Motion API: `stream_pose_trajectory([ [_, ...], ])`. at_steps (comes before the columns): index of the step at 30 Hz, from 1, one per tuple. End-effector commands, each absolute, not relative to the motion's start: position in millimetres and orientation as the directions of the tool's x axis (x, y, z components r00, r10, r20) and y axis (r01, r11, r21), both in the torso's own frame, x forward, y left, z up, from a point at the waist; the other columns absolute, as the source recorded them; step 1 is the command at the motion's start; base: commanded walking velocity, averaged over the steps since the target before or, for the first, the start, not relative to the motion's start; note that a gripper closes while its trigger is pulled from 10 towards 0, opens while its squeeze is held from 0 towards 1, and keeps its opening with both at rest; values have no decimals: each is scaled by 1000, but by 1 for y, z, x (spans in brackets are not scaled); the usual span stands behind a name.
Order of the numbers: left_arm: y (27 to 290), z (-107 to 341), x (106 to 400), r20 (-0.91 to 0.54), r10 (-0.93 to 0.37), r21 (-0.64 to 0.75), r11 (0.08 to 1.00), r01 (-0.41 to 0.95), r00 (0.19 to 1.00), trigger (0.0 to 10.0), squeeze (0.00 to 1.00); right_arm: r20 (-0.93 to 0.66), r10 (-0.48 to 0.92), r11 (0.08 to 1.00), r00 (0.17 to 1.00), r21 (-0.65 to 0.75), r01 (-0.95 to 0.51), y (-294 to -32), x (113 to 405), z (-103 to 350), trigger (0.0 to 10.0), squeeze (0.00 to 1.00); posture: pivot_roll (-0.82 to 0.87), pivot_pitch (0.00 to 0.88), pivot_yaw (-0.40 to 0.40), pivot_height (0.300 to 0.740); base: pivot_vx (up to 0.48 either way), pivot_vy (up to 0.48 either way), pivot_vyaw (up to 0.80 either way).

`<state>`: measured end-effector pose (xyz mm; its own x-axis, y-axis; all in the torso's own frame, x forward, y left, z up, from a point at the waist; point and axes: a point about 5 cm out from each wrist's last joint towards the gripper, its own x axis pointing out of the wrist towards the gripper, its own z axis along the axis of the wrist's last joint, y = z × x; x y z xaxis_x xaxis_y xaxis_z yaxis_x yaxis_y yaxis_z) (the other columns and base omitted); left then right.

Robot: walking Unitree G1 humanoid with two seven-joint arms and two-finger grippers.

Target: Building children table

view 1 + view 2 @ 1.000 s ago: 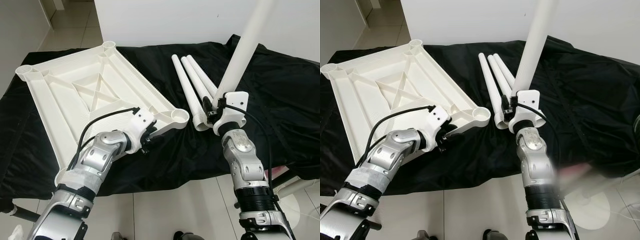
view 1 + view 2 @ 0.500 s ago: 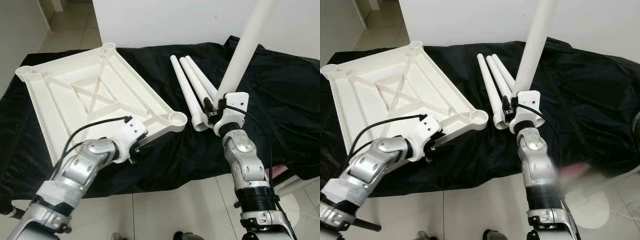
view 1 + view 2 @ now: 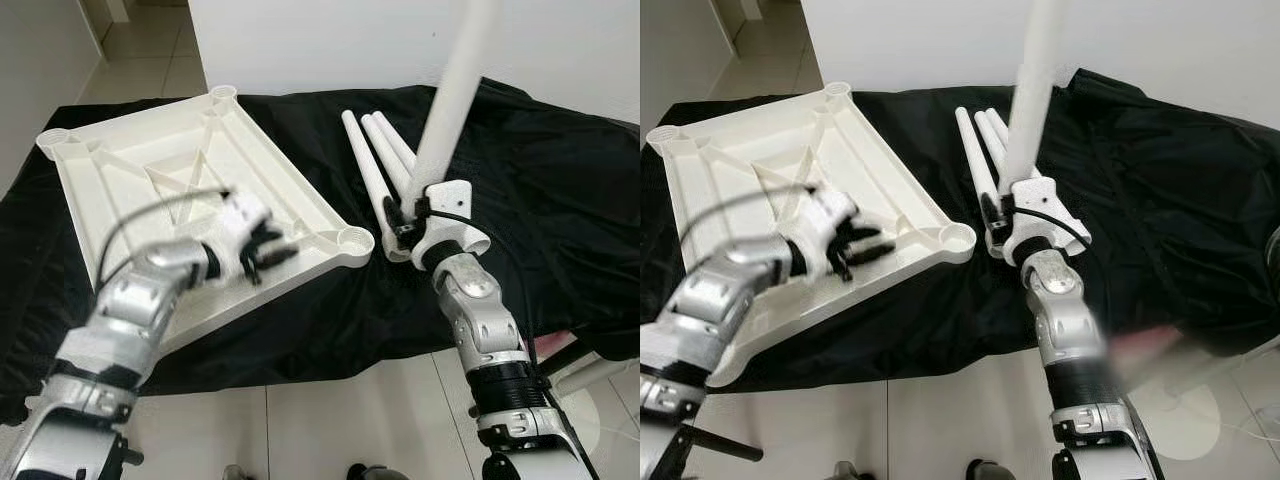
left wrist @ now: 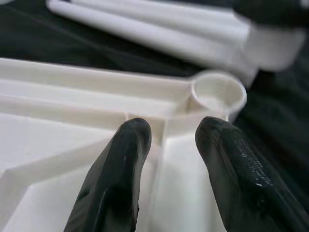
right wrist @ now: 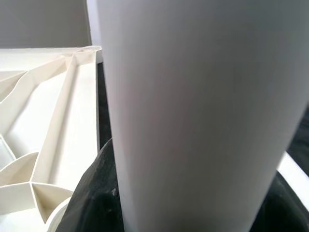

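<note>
The white tabletop (image 3: 130, 170) lies upside down on the black cloth, ribs facing up. Its near right corner socket (image 3: 353, 240) is empty. My left gripper (image 3: 270, 250) hovers open over the tabletop's near right rim, its fingers (image 4: 120, 164) pointing toward the socket (image 4: 217, 94). My right gripper (image 3: 408, 215) is shut on a white table leg (image 3: 450, 90) and holds it nearly upright, its lower end just right of the socket. In the right wrist view the leg (image 5: 193, 121) stands close beside the tabletop (image 5: 43, 121). Other spare legs (image 3: 375, 160) lie side by side behind it.
The black cloth (image 3: 560, 180) covers the whole work surface and hangs over its front edge. A white wall runs behind it. Tiled floor (image 3: 330, 420) lies in front. A white and pink object (image 3: 575, 360) stands low at the right.
My left arm has lifted from the tabletop's near edge and now reaches over its rim. My right gripper has carried the upright leg left, closer to the corner socket.
</note>
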<state>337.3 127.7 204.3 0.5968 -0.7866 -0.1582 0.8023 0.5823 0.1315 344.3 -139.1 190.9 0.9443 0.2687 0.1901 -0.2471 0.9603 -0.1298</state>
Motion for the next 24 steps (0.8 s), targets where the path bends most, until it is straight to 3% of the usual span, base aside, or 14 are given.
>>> stream_pose_trajectory([
  [1,130,203,338,-144,-777,88,607,790,613,10000,0,192,290,953,938,-144,-266,-136,346,191,10000,0,-60,67,-9,740,0,0,0],
  [24,107,191,325,-86,-816,138,559,818,572,10000,0,223,410,912,884,-93,-400,-112,375,184,10000,0,-36,68,-18,740,0,0,0],
])
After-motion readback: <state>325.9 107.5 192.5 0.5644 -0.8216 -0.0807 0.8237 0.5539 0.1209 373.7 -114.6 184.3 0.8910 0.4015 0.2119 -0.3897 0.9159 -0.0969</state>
